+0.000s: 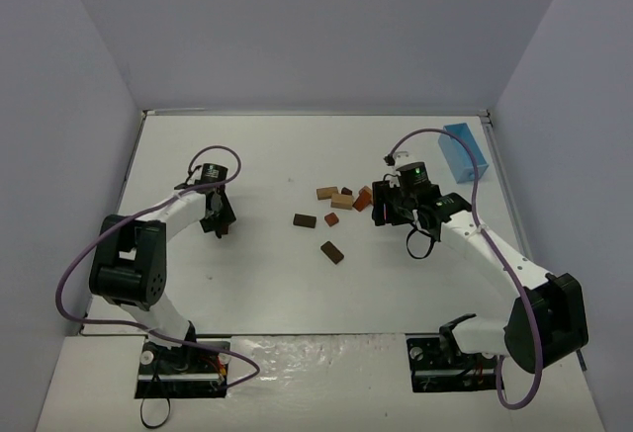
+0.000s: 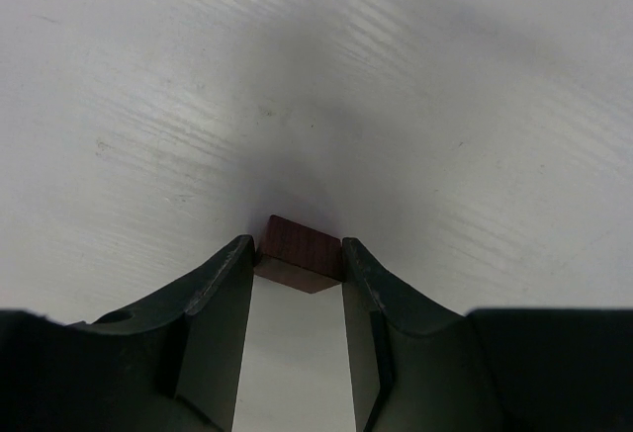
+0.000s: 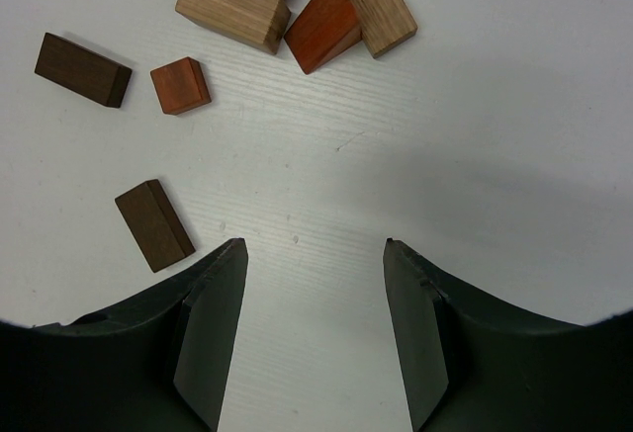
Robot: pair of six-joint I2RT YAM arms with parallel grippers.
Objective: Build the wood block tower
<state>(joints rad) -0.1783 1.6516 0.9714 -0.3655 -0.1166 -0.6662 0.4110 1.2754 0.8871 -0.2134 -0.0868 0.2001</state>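
White desk (image 1: pixel 277 284): toward its left edge, the left gripper (image 1: pixel 218 222) is clamped on a reddish-brown block (image 2: pixel 300 254), seen only from its wrist. Mid-desk, loose wood blocks (image 1: pixel 342 200) lie beside the right gripper (image 1: pixel 386 210), fingers apart.

Tan, reddish-brown and dark brown wood blocks (image 3: pixel 232 7), light blue box (image 1: pixel 465 152)

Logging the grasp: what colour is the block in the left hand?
Reddish-brown block, gripped by the left hand; shows best in the left wrist view.
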